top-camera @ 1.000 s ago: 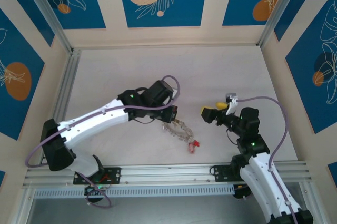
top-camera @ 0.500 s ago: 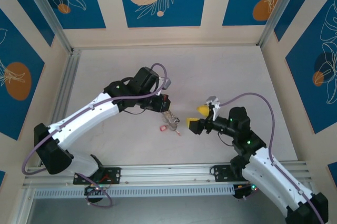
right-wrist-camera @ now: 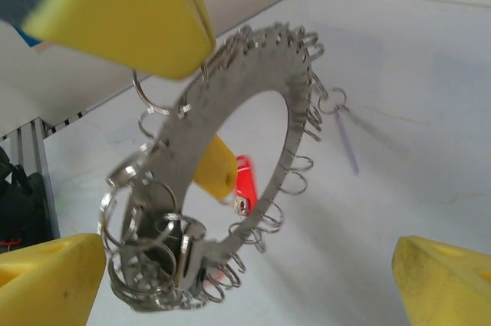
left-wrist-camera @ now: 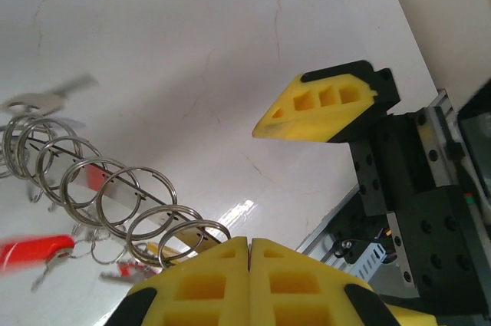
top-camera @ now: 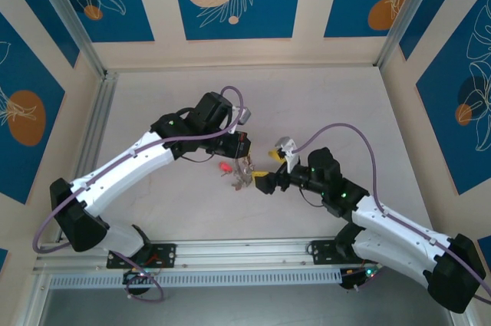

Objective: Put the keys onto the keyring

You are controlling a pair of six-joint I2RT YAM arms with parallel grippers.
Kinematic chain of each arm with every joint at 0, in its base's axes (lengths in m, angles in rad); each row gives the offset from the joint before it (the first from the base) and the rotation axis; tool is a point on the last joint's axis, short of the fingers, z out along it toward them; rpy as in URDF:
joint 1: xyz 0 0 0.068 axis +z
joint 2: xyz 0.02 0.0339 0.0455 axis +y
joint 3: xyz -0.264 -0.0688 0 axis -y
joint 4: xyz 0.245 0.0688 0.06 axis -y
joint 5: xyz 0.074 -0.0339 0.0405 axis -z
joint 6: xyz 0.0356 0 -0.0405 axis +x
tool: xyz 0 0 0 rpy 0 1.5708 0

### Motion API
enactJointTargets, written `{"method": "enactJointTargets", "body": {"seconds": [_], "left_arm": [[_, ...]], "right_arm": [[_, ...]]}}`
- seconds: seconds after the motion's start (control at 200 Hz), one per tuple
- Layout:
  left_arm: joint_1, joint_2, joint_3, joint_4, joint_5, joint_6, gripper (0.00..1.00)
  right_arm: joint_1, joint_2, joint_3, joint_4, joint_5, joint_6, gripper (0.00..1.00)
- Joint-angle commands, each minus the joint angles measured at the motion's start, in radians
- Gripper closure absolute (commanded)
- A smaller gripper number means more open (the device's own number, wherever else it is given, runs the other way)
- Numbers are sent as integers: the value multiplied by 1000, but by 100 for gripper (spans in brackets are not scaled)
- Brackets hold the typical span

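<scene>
The keyring (top-camera: 244,175) hangs off the table, and my left gripper (top-camera: 243,151) is shut on its rim. In the left wrist view the shut gripper (left-wrist-camera: 249,245) pinches the ring's plate, and a row of wire loops (left-wrist-camera: 115,195) runs off to the left. In the right wrist view the keyring (right-wrist-camera: 175,153) is tilted and hangs under the left gripper's finger (right-wrist-camera: 130,11). Keys dangle from it: a red tag (right-wrist-camera: 244,180), a yellow tag (right-wrist-camera: 215,165) and a metal bunch (right-wrist-camera: 153,265) at the bottom. My right gripper (top-camera: 265,169) is open just right of the ring, which sits ahead of its spread fingers (right-wrist-camera: 46,280).
Pale table surface (top-camera: 322,111) stretches behind and to both sides. An aluminium rail (top-camera: 253,249) runs along the near edge and another (top-camera: 98,126) up the left side. The right gripper's finger (left-wrist-camera: 322,107) sits close in front of the left one.
The left gripper has lifted the keyring and drawn it up and left; the red tag has swung to the ring's left side. The right gripper, still open, has moved left up to the ring.
</scene>
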State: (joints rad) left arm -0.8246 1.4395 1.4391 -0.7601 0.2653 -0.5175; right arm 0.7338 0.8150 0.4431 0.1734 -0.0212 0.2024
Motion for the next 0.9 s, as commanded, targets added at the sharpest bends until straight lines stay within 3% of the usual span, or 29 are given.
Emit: {"method": "enactJointTargets", "body": {"seconds": [0.0, 0.485, 0.695, 0.895], "left_arm": [[10, 5, 46, 12, 12, -13, 100], [8, 14, 60, 21, 17, -42, 100], [7, 7, 62, 18, 26, -44, 100], [7, 10, 79, -6, 34, -25, 100]], "right_arm": [[12, -24, 23, 37, 48, -31, 4], [44, 17, 32, 19, 115, -94, 4], [39, 61, 53, 20, 116, -163, 16], [36, 72, 64, 18, 108, -188, 19]]}}
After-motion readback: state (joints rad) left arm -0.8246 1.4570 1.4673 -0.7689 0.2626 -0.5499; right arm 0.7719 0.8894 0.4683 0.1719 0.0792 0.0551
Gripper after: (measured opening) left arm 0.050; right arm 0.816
